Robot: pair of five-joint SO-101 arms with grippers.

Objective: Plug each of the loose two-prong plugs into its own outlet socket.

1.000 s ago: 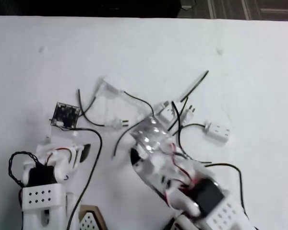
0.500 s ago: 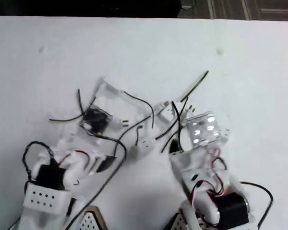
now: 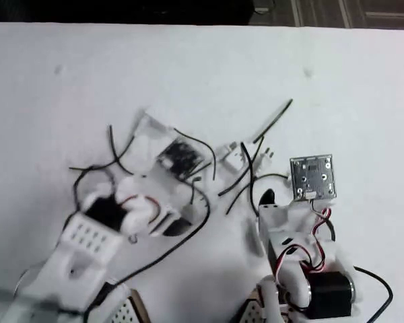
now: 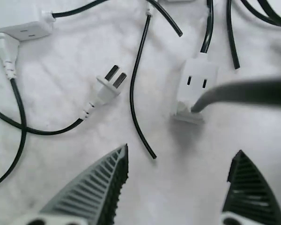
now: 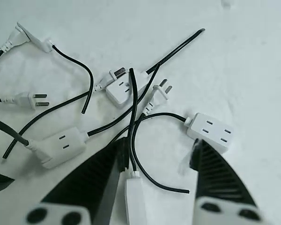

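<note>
My left gripper [image 4: 181, 151] hangs open just above the cloth. Ahead of its fingers lies a white two-slot socket [image 4: 195, 84] on a black cord, and beside that a loose white two-prong plug [image 4: 105, 89]. A second socket [image 4: 23, 26] sits farther off. My right gripper [image 5: 161, 143] is open too, with a black cord end [image 5: 137, 197] lying between its fingers. Beyond it lie a socket [image 5: 210, 131], another socket [image 5: 119, 86], a third socket [image 5: 61, 145] and three loose plugs [image 5: 157, 96] [image 5: 30, 99]. In the high view the left arm [image 3: 114, 215] and right arm [image 3: 293, 235] flank the tangle.
Black cords [image 3: 269, 124] cross each other over the middle of the white table [image 3: 202, 67]. A blurred grey cable [image 4: 248, 91] runs across in front of the left wrist camera. The far half of the table is bare.
The left arm has swung right and forward over the middle of the tangle. The right arm has pulled back from the centre to the right side. Both grippers hold nothing.
</note>
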